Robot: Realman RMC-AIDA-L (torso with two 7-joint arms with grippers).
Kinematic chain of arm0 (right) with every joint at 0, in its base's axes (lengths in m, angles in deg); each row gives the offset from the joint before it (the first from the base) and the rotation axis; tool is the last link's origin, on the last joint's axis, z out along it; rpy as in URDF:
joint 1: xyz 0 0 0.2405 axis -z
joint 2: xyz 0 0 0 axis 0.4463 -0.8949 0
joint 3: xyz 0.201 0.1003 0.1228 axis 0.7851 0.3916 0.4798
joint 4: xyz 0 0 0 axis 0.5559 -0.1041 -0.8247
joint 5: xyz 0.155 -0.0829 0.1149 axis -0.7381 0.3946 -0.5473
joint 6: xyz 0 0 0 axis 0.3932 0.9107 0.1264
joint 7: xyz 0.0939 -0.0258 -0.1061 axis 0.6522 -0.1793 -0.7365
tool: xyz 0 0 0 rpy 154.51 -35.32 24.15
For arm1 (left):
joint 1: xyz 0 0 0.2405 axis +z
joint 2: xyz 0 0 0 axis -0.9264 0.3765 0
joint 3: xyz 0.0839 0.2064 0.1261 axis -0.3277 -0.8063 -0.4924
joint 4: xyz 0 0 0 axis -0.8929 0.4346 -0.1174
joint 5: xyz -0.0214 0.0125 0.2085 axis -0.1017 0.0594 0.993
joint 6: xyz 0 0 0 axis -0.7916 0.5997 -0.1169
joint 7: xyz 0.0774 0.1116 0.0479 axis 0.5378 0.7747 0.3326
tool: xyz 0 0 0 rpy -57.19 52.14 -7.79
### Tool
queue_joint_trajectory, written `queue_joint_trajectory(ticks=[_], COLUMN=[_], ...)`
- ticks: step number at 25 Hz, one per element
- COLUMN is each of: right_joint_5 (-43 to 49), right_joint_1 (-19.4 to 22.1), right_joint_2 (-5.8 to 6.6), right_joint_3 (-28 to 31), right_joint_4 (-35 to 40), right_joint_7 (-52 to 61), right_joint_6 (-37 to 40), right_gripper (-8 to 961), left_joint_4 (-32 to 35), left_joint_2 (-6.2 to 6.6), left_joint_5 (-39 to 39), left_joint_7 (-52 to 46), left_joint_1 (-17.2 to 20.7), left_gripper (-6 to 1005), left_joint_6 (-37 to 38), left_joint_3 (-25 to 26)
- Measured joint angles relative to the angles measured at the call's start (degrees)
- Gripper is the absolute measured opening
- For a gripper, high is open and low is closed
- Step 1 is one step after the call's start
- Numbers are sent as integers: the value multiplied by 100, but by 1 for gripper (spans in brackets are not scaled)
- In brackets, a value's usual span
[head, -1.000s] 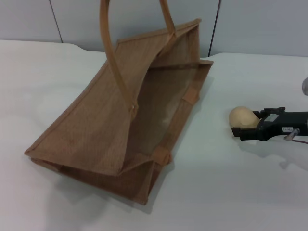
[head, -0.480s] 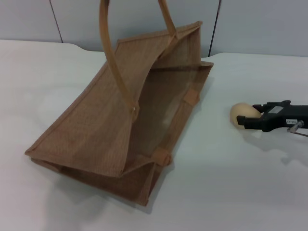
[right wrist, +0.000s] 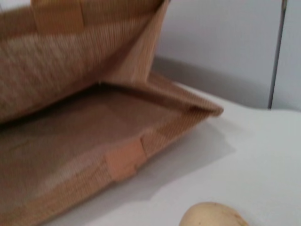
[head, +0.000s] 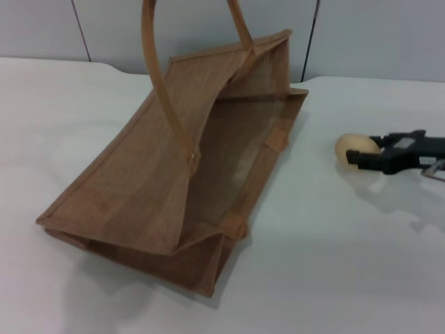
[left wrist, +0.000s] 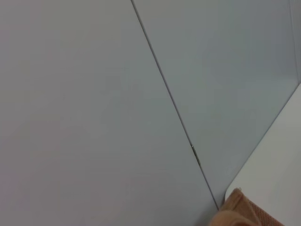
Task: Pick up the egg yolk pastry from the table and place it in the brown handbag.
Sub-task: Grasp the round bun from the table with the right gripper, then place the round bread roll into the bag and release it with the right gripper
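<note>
Head view: brown handbag (head: pixel 181 167) lies tipped on the white desk (head: pixel 334 264), mouth open toward the right, one strap handle (head: pixel 163 90) arching up and a second one behind it. Egg yolk pastry (head: pixel 356 149) is well right of the bag, apart from it. Right end effector (head: pixel 363 158) comes in from the right edge, black fingers (head: pixel 379 142) spread either side of the pastry; can't tell if it's lifted off the desk or whether the fingers actually press it. Left end effector not seen here.

Left wrist view: mostly grey wall panels (left wrist: pixel 117 94), a corner of the bag at the lower edge. Own fingers not visible.

Right wrist view: bag's open mouth and trim up close, pastry top at the lower edge, just ahead of the camera, on or near the desk.
</note>
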Motion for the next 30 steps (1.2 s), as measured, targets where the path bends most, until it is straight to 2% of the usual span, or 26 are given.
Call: queue_joint_trajectory(ticks=[7,13,22,30], right_joint_5=[-769,-1150,-1196,-1201], right_joint_1=[153,119,-320,-704], right_joint_2=[0,-1,-10,-9], right_joint_3=[3,-71,-213,-220], right_joint_4=[736,909,230,-266], right_joint_7=[74,12,-575,-1117], right_joint_6=[1074,1778,1715,1346], right_gripper=[584,572,557,553], left_joint_4=[4,0,-140,-165], left_joint_2=[3,-3,-29,-27], left_joint_5=[0,-19,-98,-369], left_joint_7=[0,-1,-76,-90], left_joint_1=[-67,-260,-656,-801], left_gripper=[119,118,119,118], left_joint_6=[85,195,335,384], left_joint_3=[0,-41,-310,-343])
